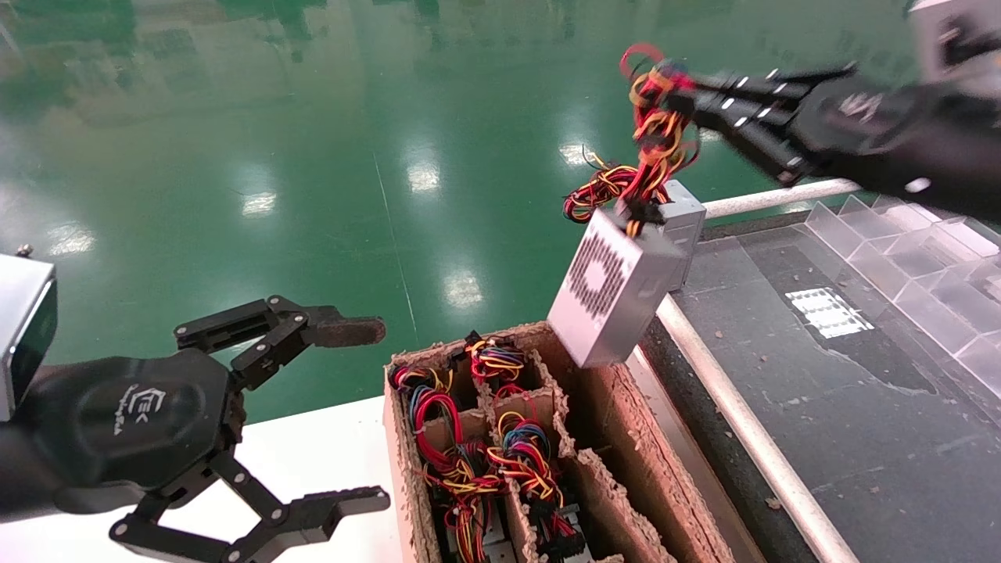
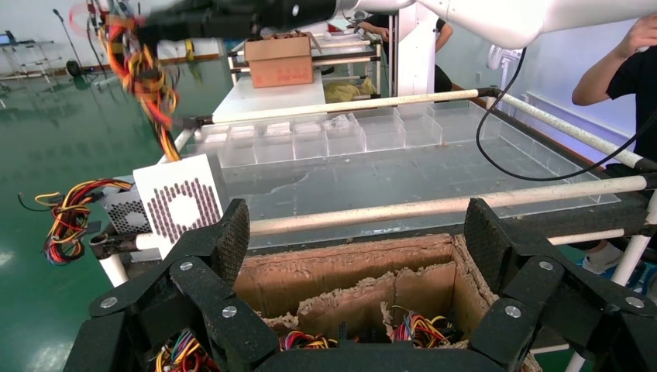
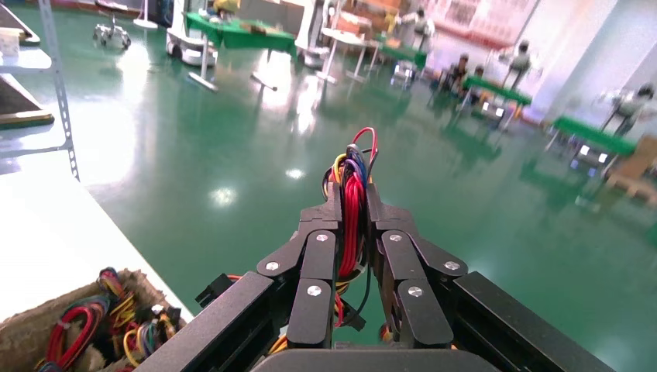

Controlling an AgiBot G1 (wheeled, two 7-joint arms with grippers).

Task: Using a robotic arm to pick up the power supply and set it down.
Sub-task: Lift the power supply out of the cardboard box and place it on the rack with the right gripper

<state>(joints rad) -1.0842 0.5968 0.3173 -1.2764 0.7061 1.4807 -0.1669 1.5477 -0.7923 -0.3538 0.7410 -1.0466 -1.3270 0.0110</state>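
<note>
The power supply [image 1: 614, 301], a silver-grey box with a round perforated vent, hangs tilted in the air above the far corner of the cardboard box [image 1: 626, 422]. It hangs by its red, yellow and black wire bundle [image 1: 661, 117]. My right gripper [image 1: 679, 98] is shut on that bundle, and the wires [image 3: 352, 178] show pinched between its black fingers [image 3: 321, 232]. The left wrist view has the hanging unit [image 2: 184, 208] beyond the box. At the lower left my left gripper [image 1: 379, 414] stands open and holds nothing.
A second silver unit [image 1: 684, 219] sits behind the hanging one at the corner of the dark belt [image 1: 821, 391]. A white rail [image 1: 727, 399] edges the belt. Clear plastic dividers [image 1: 923, 266] line its right side. The box's compartments hold more wired units [image 1: 469, 453].
</note>
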